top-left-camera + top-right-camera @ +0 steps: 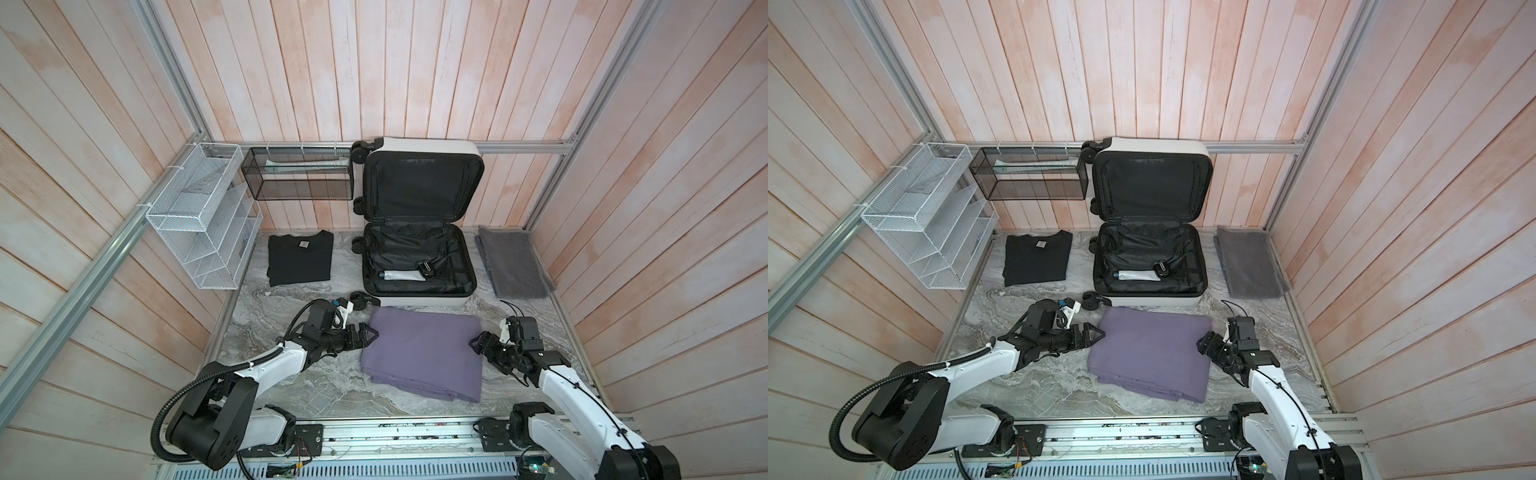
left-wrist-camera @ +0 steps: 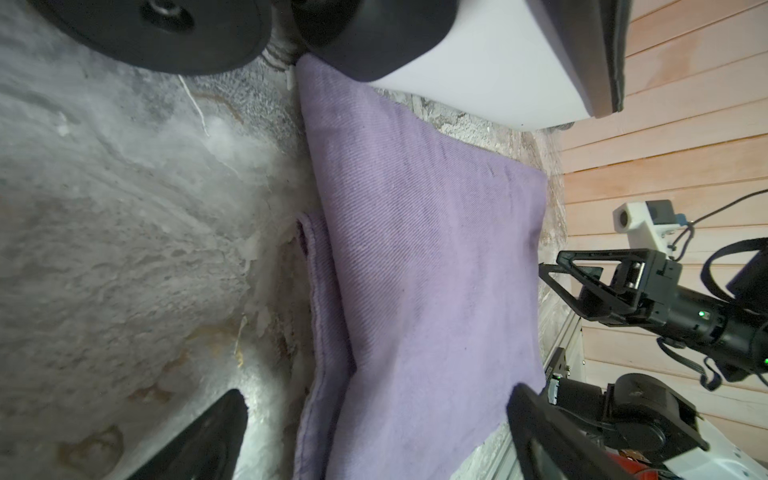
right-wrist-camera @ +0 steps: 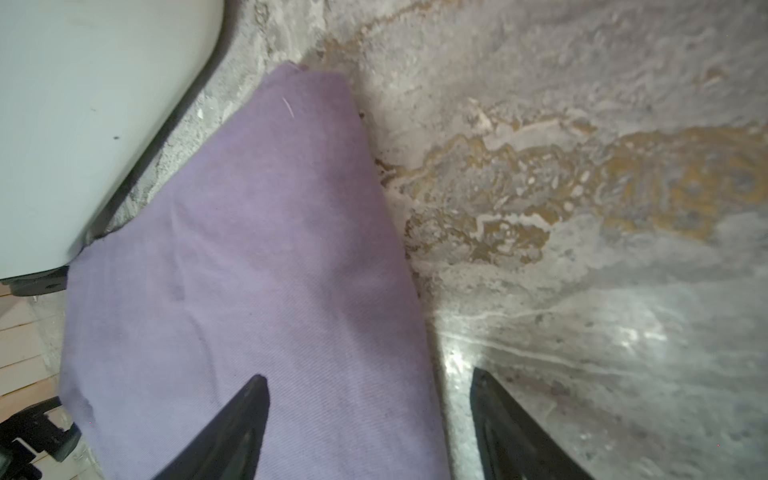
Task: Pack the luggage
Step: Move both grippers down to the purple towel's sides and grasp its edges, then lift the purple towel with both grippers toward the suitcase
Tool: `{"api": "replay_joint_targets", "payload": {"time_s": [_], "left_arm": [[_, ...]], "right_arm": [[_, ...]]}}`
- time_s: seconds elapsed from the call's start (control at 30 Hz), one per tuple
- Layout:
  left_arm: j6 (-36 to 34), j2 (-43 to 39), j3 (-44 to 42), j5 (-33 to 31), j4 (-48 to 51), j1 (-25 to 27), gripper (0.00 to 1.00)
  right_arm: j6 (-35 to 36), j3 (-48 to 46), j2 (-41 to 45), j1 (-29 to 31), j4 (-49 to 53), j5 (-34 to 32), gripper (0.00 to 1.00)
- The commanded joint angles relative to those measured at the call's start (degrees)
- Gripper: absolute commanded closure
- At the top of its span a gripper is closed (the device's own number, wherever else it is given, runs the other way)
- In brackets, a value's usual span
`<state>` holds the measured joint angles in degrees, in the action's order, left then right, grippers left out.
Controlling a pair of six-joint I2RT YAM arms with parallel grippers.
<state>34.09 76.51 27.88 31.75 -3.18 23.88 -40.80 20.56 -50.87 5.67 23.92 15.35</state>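
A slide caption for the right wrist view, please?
Open right tool at the edge of the purple cloth, luggage nearby.

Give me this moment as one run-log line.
luggage: open | purple cloth: folded, in front of luggage | left gripper: open, at cloth's left edge | right gripper: open, at right edge

Both top views sit high at the front, angled steeply down toward the back wall (image 1: 374,83), far enough to take in the whole bench (image 1: 316,390); framing near identical. Left wrist view is low, very close to the bench, looking past the left tool (image 2: 376,390) across the purple cloth (image 2: 415,270) to the right tool (image 2: 557,282), luggage (image 2: 478,62) corner at the edge. Right wrist view, equally close, looks past its tool over cloth edge and bench. All four share the cloth.
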Motion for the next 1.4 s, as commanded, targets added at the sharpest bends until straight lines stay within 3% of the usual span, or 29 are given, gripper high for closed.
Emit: {"api": "replay_joint_targets", "payload": {"time_s": [0.0,0.37,0.6,0.77,0.97,1.1,1.37], "left_arm": [[-1.0,1.6,-0.9,2.0,-3.7,-0.2,0.00],[-0.4,7.1,-0.2,3.6,-7.6,1.5,0.00],[0.9,11.2,0.0,4.1,-10.9,5.0,0.03],[2.1,13.7,-0.4,4.9,-13.6,5.3,0.23],[3.3,12.8,-0.8,5.5,-14.8,5.5,0.67],[4.3,9.9,-0.1,5.9,-14.1,6.0,0.99],[5.2,-3.5,0.8,1.7,-5.4,7.0,1.00]], "right_arm": [[-2.2,-1.6,1.1,-0.3,-0.7,0.3,0.24],[-3.4,-4.8,0.8,-0.4,-5.3,3.9,0.26],[-3.3,-6.0,0.4,-0.4,-8.4,6.2,0.38],[-3.5,-7.0,0.4,-0.4,-10.2,7.1,0.56],[-2.4,-6.5,1.3,-0.6,-11.1,8.9,1.00],[-2.3,-5.4,3.1,-0.7,-11.4,10.8,1.00],[-1.9,-1.0,6.6,-0.6,-9.3,16.7,1.00]]}}
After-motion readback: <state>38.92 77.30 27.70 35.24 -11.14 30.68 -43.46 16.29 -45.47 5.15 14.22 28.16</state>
